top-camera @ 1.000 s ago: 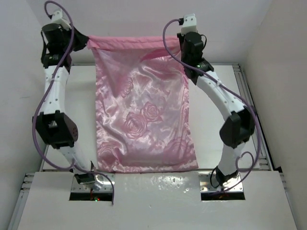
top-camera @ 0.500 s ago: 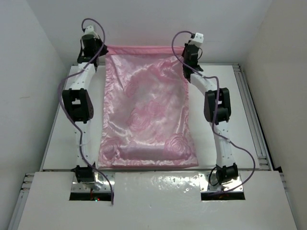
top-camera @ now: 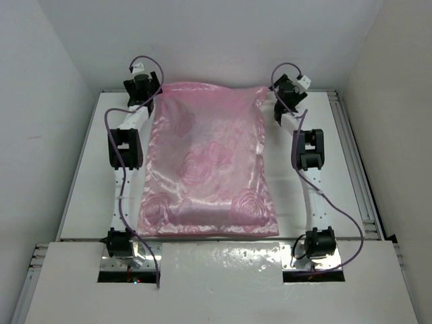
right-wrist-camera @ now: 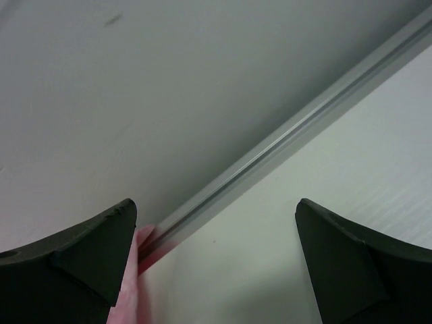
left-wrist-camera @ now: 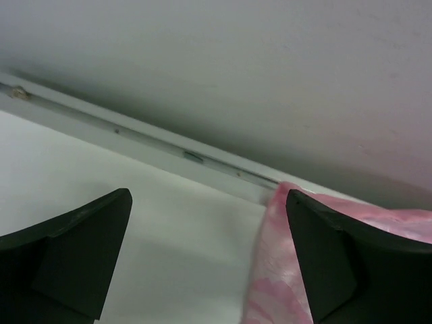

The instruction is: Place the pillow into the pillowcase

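Observation:
The pink satin pillowcase with its rose pattern lies flat and puffed along the middle of the table. The pillow does not show anywhere. My left gripper is at the pillowcase's far left corner and my right gripper at its far right corner. In the left wrist view the left gripper is open, with the pink corner just inside its right finger. In the right wrist view the right gripper is open too, and a pink edge lies against its left finger. Neither holds anything.
The white table ends at a metal rail along its far edge, with the back wall right behind it. Side walls stand close on both sides. Both arms lie stretched along the pillowcase's long sides.
Both grippers came down with the pillowcase's far edge, from hanging in the air to the table, then opened and let it go. The arms have stretched out low and forward.

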